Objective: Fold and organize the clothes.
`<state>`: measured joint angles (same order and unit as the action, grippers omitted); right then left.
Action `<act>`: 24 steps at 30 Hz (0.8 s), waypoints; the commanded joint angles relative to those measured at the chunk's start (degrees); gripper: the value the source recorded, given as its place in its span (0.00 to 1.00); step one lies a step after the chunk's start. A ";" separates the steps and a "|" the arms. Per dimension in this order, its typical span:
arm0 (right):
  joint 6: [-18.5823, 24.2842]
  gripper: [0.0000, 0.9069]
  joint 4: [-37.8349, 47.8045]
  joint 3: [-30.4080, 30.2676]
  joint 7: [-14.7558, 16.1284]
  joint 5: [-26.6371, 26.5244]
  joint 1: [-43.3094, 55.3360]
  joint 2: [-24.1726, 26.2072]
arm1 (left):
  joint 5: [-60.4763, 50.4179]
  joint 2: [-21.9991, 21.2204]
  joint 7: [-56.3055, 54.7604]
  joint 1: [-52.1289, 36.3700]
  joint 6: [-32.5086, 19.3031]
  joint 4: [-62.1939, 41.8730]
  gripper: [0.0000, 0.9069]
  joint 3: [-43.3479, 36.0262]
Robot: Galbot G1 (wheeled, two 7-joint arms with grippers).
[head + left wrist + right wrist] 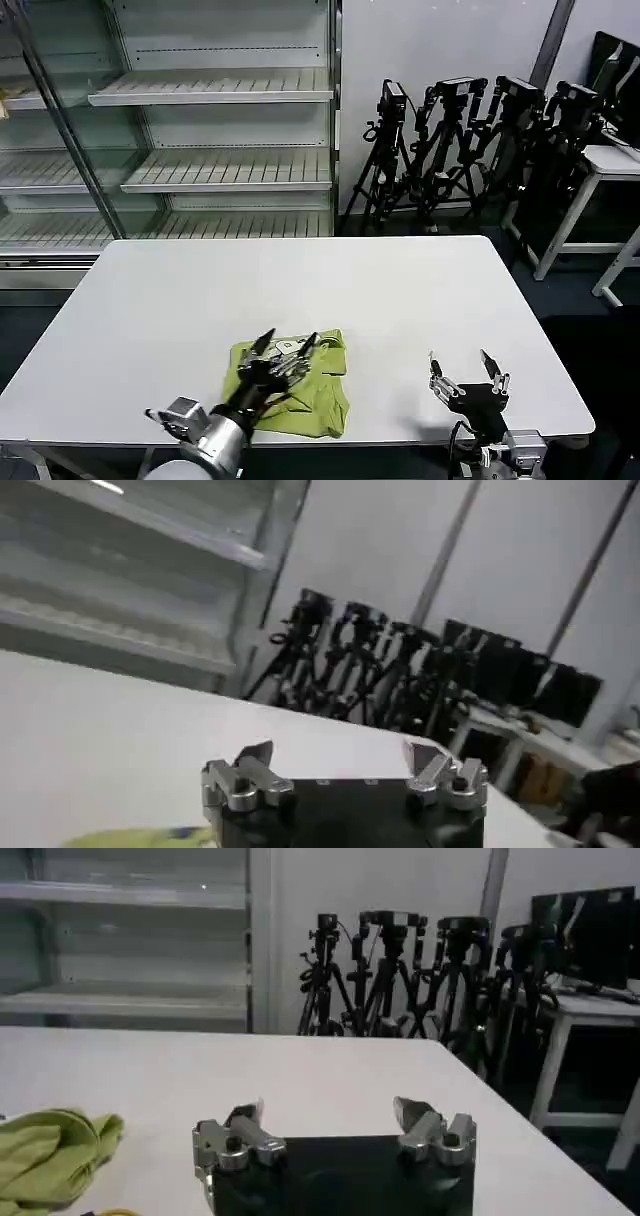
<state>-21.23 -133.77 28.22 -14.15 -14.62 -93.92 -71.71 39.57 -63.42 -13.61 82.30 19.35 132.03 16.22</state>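
The lime yellow-green shirt point(310, 392) lies folded into a small bundle near the front edge of the white table point(300, 290), a bit of white print showing on top. My left gripper point(289, 348) hovers open well above the table, nothing between its fingers. In the left wrist view the left gripper point(340, 752) stands wide apart and a sliver of the shirt point(140, 837) shows at the frame's edge. My right gripper point(466, 367) waits open near the table's front right, apart from the cloth. In the right wrist view the shirt point(50, 1153) lies off to one side of the right gripper point(330, 1110).
A glass-fronted shelving unit point(190, 120) stands behind the table. Several camera tripods point(470, 140) and a white side table point(600, 180) fill the back right. Bare tabletop spreads behind and to both sides of the shirt.
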 commanded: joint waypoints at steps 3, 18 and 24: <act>0.08 1.00 0.55 -1.03 0.04 0.01 0.47 -0.21 | 14.53 4.67 -3.15 8.09 6.09 -1.93 1.00 17.04; 0.40 1.00 -1.78 0.58 -0.26 -0.57 -0.28 -0.21 | 17.75 -0.99 -4.36 4.85 5.32 -10.46 1.00 11.13; 0.39 1.00 -2.92 1.86 -0.28 -0.74 -1.17 -0.24 | 17.92 -2.02 -3.28 4.31 5.01 -8.80 1.00 8.11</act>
<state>-20.89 -136.01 29.32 -14.41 -15.19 -94.93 -72.07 55.41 -64.60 -16.83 86.78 23.90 124.44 25.65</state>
